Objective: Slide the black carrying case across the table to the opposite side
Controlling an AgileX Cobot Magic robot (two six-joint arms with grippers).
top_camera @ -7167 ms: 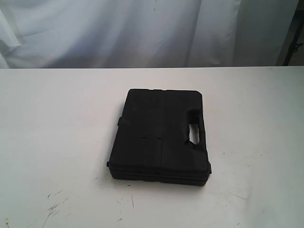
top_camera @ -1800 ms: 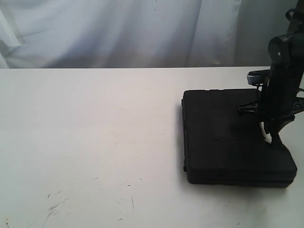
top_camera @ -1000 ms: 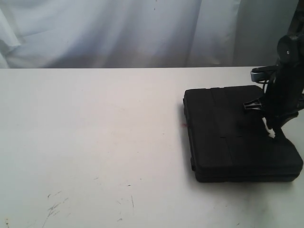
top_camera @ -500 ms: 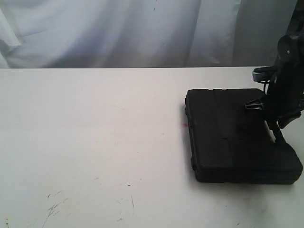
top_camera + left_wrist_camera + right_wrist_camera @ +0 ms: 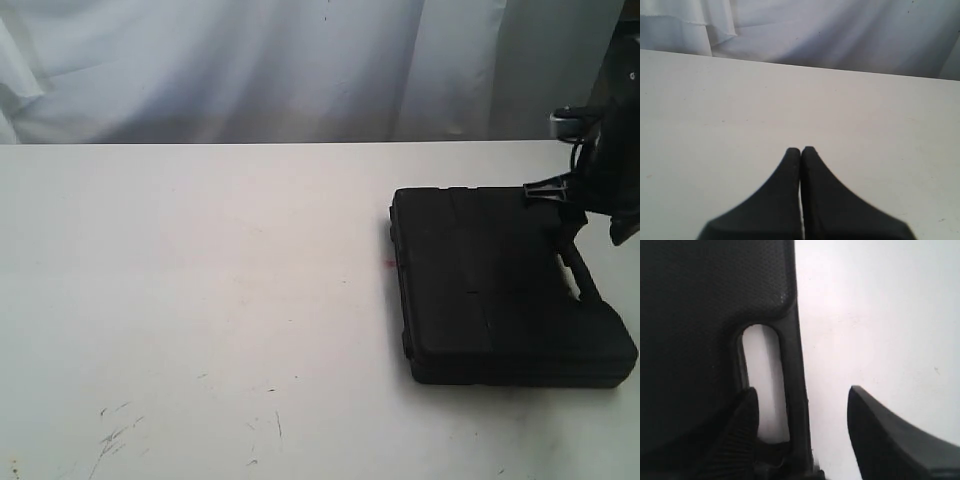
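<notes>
The black carrying case lies flat near the right side of the white table, its handle toward the right edge. My right gripper hangs just above that handle, open. In the right wrist view its fingers straddle the handle bar without gripping it: one is over the handle slot, the other over bare table. My left gripper is shut with nothing in it, over bare tabletop. It is out of the exterior view.
A white curtain hangs behind the table's far edge. A tiny pink spot shows just left of the case. Black scuff marks lie near the front left. The case sits close to the table's right edge.
The case slid from the table's middle to the right and has stopped. In the last half second my right gripper rose off the case lid and drew right.
</notes>
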